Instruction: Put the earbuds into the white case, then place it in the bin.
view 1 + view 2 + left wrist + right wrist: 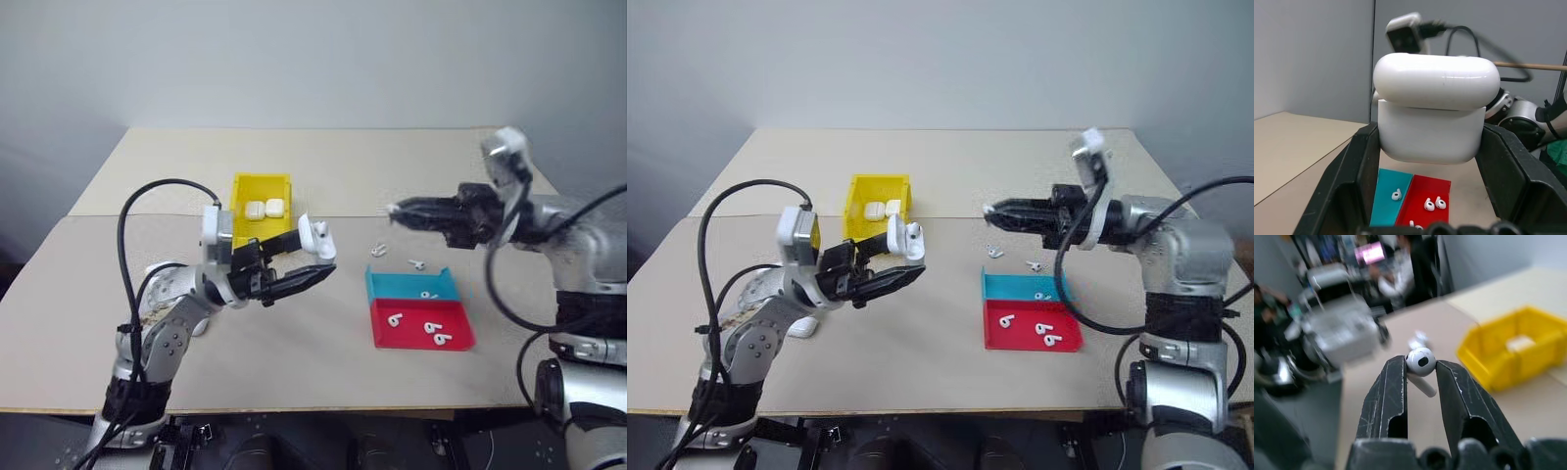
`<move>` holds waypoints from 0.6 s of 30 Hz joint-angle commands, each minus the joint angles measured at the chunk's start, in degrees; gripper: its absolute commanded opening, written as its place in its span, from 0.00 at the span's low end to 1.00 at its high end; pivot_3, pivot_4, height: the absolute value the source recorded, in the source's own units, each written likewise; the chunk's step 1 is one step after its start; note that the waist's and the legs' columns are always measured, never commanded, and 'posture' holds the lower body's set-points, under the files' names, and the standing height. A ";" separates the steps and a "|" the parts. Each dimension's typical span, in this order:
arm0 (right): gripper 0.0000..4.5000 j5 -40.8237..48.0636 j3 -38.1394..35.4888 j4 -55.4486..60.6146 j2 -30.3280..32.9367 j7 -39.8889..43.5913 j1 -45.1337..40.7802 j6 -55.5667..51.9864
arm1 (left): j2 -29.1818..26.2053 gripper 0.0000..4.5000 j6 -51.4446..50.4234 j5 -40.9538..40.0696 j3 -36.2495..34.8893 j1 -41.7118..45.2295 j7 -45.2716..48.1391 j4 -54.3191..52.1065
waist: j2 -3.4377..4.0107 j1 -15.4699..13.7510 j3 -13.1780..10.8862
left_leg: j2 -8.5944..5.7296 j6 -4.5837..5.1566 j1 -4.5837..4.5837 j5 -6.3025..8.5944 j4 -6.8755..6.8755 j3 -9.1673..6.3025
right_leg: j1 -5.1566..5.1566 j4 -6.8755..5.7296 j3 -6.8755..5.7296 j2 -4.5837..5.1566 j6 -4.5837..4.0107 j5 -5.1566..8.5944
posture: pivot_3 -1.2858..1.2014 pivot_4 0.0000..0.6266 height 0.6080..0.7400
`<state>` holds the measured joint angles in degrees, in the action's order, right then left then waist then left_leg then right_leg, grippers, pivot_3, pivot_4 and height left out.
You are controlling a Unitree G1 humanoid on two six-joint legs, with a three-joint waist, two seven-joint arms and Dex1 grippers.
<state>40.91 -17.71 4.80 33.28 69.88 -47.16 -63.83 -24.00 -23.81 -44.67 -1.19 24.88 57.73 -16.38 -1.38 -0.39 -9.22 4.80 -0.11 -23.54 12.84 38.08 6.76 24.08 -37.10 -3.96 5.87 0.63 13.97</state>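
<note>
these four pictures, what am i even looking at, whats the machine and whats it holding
It is a two-armed robot standing at a table. The two wide pictures come from a camera on its head, looking down over both arms. The other two come from cameras on its wrists, looking along the black fingers.

The left hand is shut on a white case, whose lid is open. The right hand pinches one earbud.

On the table stand a yellow bin with two more white cases in it, and a cyan tray and a red tray, side by side and touching, both holding earbuds. A few loose earbuds lie beyond the trays.
</note>
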 commanded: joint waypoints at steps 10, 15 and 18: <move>0.21 29.43 -8.50 18.72 -11.60 -34.83 3.16 -16.94 | 3.74 0.61 0.19 0.12 2.19 6.31 1.08 2.76 | 0.00 -0.24 0.00 | -0.04 0.07 -0.09 0.04 0.00 -0.01 | 0.03 0.01 0.01 0.00 0.01 0.00 | 0.52 0.24 1.00; 0.21 33.40 -6.36 18.97 -7.41 -37.54 3.87 -15.96 | 4.20 0.61 0.42 0.44 2.80 7.09 2.20 3.42 | 0.00 -0.24 0.00 | -0.04 0.09 -0.11 0.05 0.00 -0.02 | 0.04 0.03 0.01 0.00 0.01 0.00 | 0.52 0.24 1.00; 0.21 33.91 -4.36 19.49 -4.48 -36.93 4.80 -14.71 | 4.50 0.61 0.62 0.77 2.95 7.22 2.36 3.53 | 0.00 -0.23 0.00 | -0.05 0.13 -0.11 0.07 0.00 -0.02 | 0.03 0.05 0.01 0.00 0.01 0.00 | 0.52 0.24 1.00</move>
<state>73.45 -22.91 22.67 27.63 32.47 -42.97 -79.90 -19.93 -23.94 -43.40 2.10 30.66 59.68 -11.66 -1.37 -0.62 -9.22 4.76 0.03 -23.65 12.91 38.08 6.74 24.11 -37.05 -3.95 5.87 0.65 13.97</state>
